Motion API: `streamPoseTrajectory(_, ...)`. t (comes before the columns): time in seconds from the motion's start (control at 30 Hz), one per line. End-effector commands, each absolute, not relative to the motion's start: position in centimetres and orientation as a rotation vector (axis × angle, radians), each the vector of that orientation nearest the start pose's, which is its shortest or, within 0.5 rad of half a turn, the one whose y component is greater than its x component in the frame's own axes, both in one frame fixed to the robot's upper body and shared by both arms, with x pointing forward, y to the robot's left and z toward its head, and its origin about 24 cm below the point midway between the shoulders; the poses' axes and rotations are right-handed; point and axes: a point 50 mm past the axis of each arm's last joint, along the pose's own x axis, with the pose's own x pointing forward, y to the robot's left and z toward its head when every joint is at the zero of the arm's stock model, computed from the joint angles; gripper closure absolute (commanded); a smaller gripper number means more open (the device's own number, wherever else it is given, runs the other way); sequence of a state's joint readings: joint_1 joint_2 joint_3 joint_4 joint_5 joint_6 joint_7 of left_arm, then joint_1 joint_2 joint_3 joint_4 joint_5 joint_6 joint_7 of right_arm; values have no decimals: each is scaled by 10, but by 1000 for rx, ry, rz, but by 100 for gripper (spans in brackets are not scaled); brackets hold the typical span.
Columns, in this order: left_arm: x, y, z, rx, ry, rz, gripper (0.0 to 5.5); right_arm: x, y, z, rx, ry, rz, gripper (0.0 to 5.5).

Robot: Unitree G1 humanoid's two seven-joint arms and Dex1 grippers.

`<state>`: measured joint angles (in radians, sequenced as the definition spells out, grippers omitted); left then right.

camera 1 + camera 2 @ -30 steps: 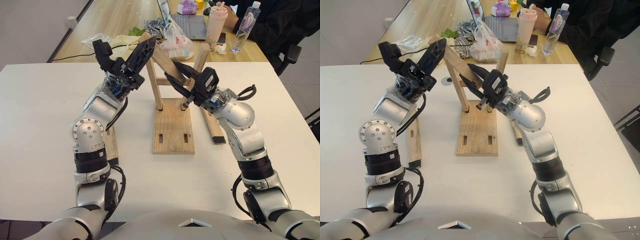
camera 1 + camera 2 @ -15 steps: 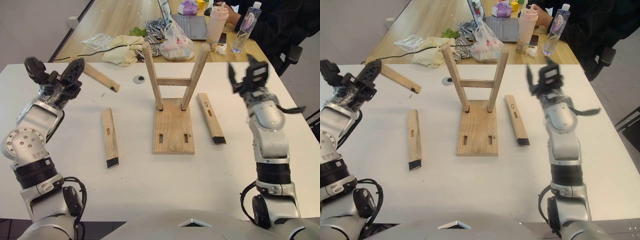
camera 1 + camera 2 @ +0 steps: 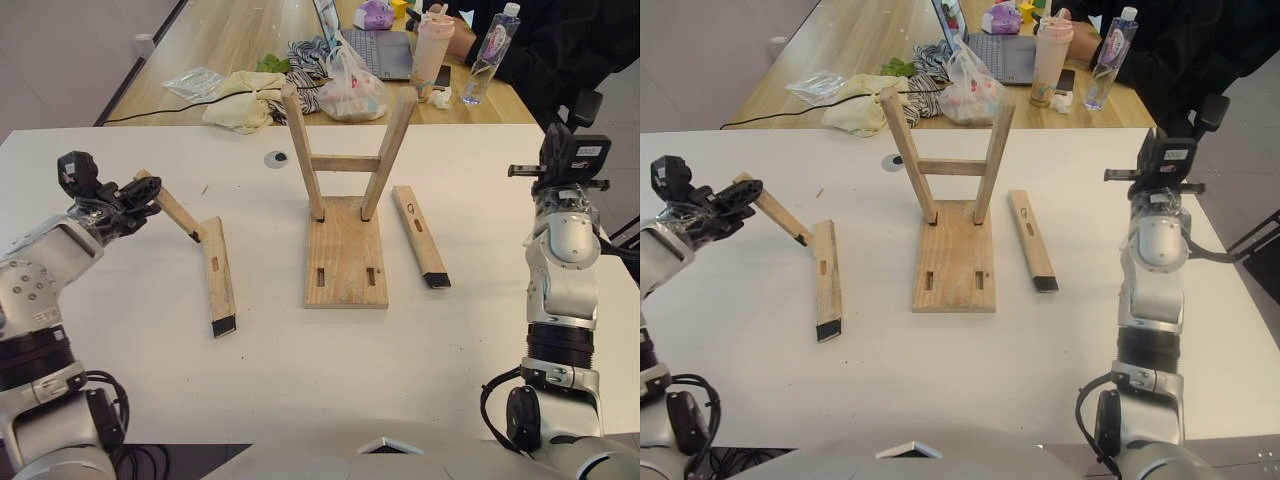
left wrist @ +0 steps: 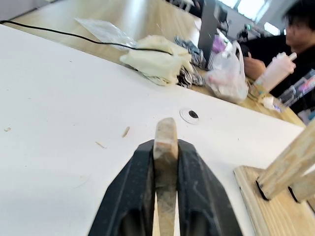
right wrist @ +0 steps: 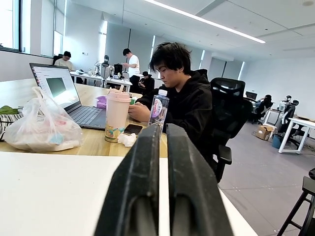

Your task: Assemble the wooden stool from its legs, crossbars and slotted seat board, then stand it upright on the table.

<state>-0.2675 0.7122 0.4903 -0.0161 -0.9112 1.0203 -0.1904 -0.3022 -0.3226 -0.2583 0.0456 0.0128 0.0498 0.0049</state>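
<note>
On the tabletop (image 3: 300, 380), the slotted seat board (image 3: 345, 255) lies flat, two joined legs (image 3: 347, 162) standing at its far end. Left of the board, the left tool (image 3: 135, 197) clamps a tilted wooden bar (image 3: 180, 215); well to the board's right, the right tool (image 5: 161, 132) is pinched together, empty.

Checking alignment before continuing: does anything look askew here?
The two standing legs splay apart toward their tops rather than standing parallel on the seat board. The left gripper holds a crossbar tilted, lower end at the table.
</note>
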Motion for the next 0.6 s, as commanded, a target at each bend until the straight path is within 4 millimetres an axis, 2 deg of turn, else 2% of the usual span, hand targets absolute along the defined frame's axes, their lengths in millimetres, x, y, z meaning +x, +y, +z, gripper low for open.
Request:
streamPoseTrajectory(0.03,260,314,144,-360,437,-106,513,301,-246,131,-246,-232,-205,550)
streamPoseTrajectory(0.3,254,298,131,-396,542,-178,513,298,-247,119,-237,-191,-209,550)
streamPoseTrajectory(0.47,263,289,122,-421,537,-172,513,301,-243,115,-236,-176,-188,550)
streamPoseTrajectory(0.6,271,284,112,-285,529,-125,513,305,-239,116,-250,-182,-163,550)
